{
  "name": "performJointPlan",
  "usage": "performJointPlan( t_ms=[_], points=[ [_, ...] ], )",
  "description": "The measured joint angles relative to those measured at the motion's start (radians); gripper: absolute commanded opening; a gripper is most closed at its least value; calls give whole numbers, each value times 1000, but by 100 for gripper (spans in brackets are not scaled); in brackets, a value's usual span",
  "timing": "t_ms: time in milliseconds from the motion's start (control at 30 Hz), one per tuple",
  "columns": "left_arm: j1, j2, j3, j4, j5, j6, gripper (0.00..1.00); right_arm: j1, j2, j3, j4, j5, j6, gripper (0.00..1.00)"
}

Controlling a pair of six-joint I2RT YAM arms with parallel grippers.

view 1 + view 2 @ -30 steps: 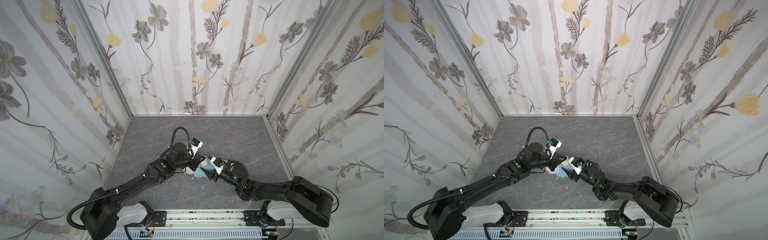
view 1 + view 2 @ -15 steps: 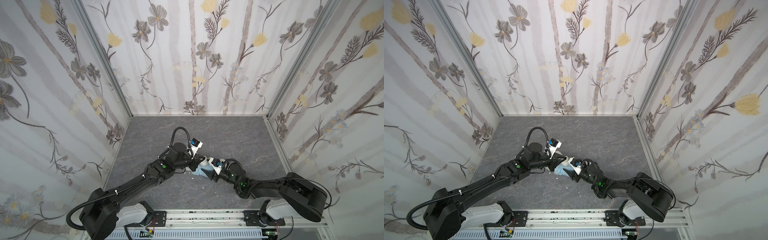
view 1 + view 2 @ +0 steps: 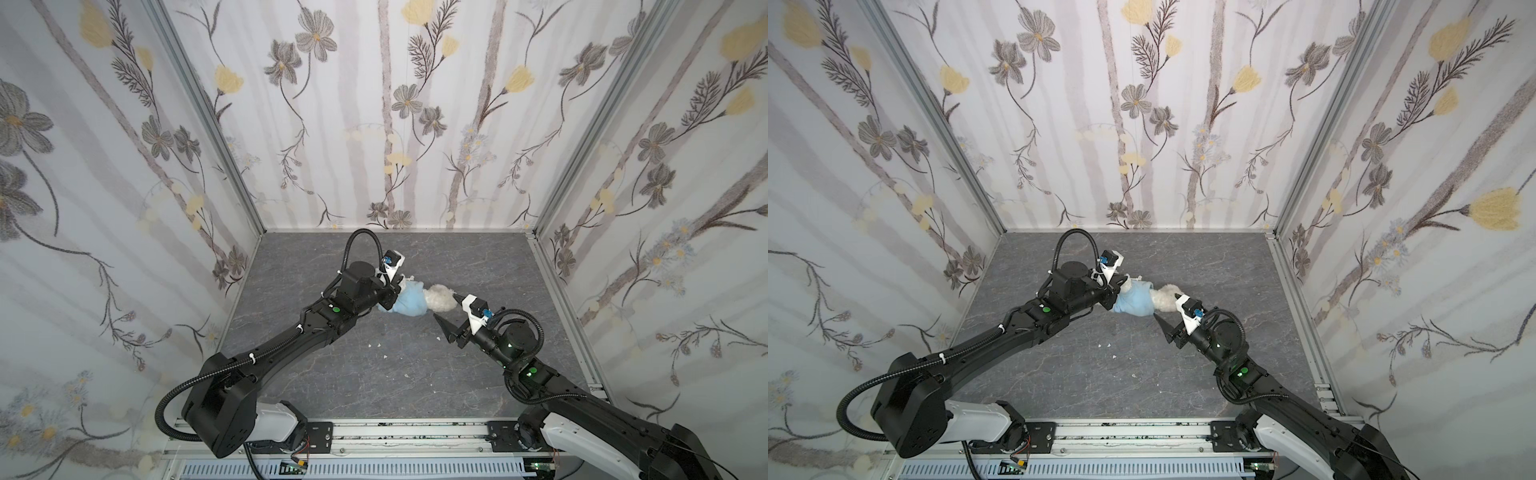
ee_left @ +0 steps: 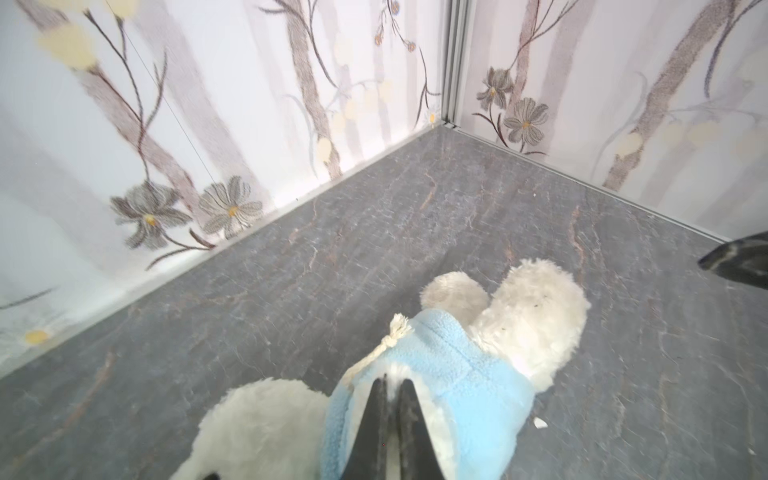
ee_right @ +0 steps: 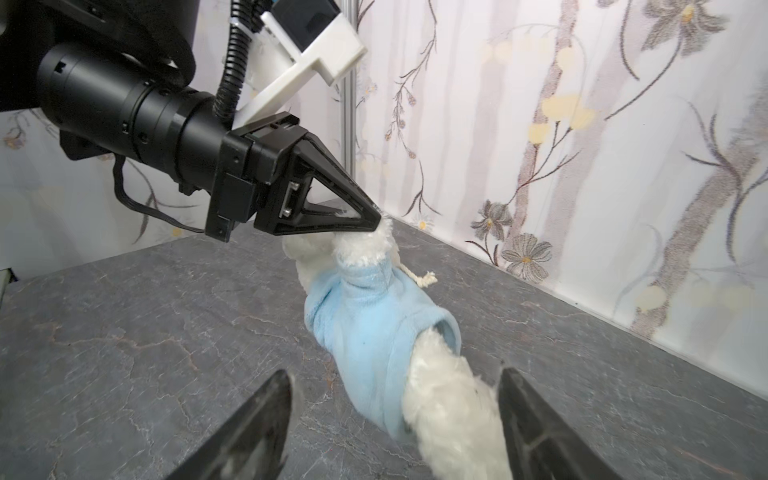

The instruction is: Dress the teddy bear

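One teddy bear [image 3: 440, 297] in one light-blue hoodie [image 5: 365, 316] lies between two grippers. The left gripper [image 5: 376, 220] is pressed together, pinching the bear's white fur where it pokes out of the hoodie. The right gripper [image 5: 395, 374] stands spread, with a bear leg between its fingers.

My left arm [image 3: 291, 340] stretches out long and low with the wrist nearly level. My left gripper [image 5: 376, 218] is pinched tight, both tips pressed together on a tuft of the teddy bear [image 5: 444, 395]'s white fur. My right arm [image 3: 582, 411] bends sharply at the elbow. Its forearm angles in toward my left hand, and my right gripper [image 5: 395, 382] is spread wide. My left fingertips are straight ahead of it and a little above.
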Motion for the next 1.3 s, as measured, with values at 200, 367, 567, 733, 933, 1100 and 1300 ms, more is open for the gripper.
performJointPlan(
  t_ms=[200, 367, 567, 733, 933, 1100, 1300],
  points=[
    [-33, 2, -192, 34, 49, -27, 27, -41, -19, 5, -92, 71, 57, 78],
    [-88, -112, -372, 3, 164, -127, 52, -42, 16, 16, -132, 96, 104, 75],
    [-62, -356, -408, 23, 180, -260, 74, 25, 153, 87, -133, 71, 161, 72],
    [28, -385, -368, 14, 16, -394, 74, 104, 361, 207, -118, 33, 195, 56],
    [180, -303, -340, -80, -119, -571, 86, 141, 623, 286, -90, -5, 279, 38],
    [200, -203, -375, -114, -84, -638, 93, 154, 732, 261, -74, -23, 336, 28],
    [182, -124, -438, -107, -67, -687, 90, 209, 729, 173, -60, -65, 360, 28]
  ],
)
